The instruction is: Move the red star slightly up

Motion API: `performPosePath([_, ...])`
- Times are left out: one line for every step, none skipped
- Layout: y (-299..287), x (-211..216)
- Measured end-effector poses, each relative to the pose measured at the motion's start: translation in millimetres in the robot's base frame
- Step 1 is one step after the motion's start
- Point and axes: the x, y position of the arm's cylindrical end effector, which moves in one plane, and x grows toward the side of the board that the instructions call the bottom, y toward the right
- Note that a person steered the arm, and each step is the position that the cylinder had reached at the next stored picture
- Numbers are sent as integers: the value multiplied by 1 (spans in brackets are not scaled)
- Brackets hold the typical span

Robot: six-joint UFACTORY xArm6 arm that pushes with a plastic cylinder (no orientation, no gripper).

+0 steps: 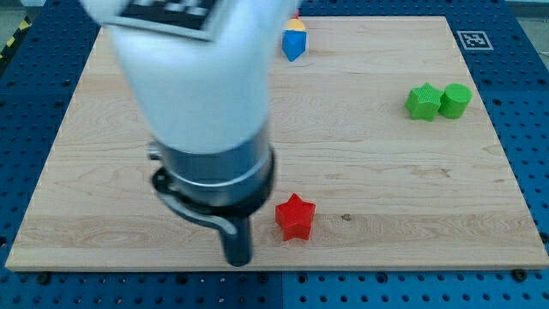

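Observation:
The red star (295,216) lies on the wooden board (386,172) near the view's bottom, a little right of centre. My tip (238,260) is at the end of the dark rod, just left of the star and slightly lower, close to the board's bottom edge. A small gap shows between the rod and the star. The large white and black arm body hides the board's upper left part.
A blue block (294,45) with a yellow and a red piece behind it sits at the view's top centre. A green star (422,101) and a green cylinder (455,99) touch each other at the right. A marker tag (474,39) is at the top right corner.

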Motion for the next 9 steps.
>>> performPosePath([65, -1])
performPosePath([65, -1])
performPosePath([64, -6])
performPosePath([56, -15])
performPosePath([41, -26])
performPosePath([25, -35])
performPosePath([24, -47])
performPosePath([33, -47])
performPosePath([57, -47])
